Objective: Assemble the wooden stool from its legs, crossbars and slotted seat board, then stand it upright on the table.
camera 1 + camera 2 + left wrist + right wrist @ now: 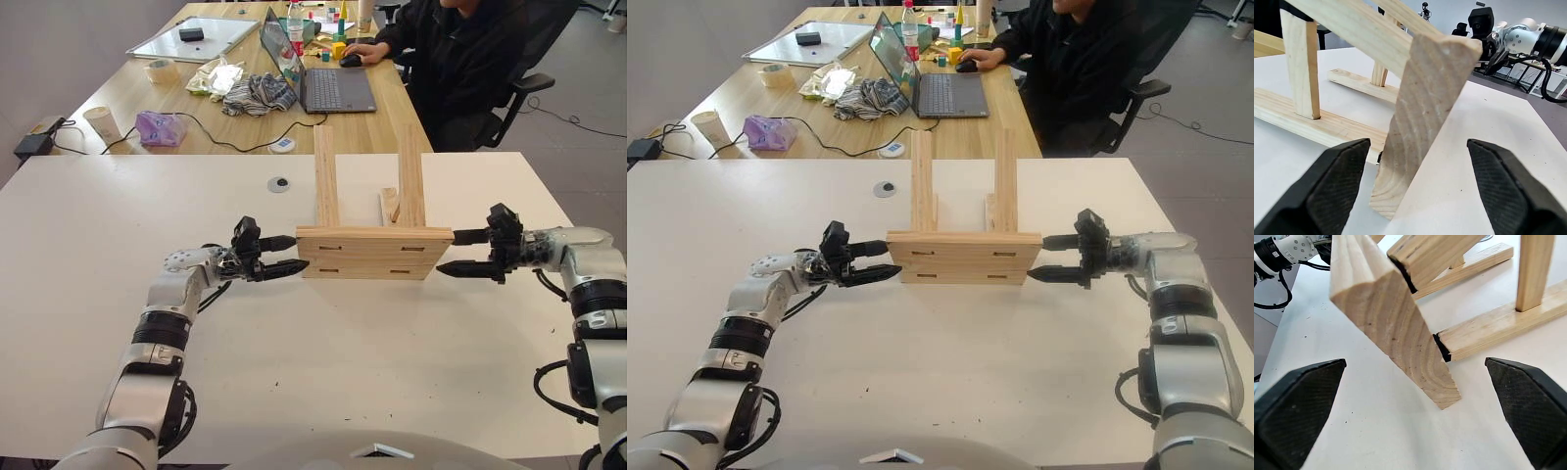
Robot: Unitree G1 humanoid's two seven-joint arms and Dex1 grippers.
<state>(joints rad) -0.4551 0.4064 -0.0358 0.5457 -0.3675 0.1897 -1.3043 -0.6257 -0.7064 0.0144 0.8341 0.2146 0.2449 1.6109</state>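
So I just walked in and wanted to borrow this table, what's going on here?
The robot is working on a wooden stool. It looks put together, but it lies on its side on the white table. Its seat board stands on edge facing the robot, and the legs point away. The left claw and right claw sit at opposite ends of the seat board. Each is open, with a finger on either side of the board's end. The stool is not yet stood upright.

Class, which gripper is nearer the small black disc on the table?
Left. The left gripper is at the seat board's left end, close to the disc; the right gripper is at the board's right end.
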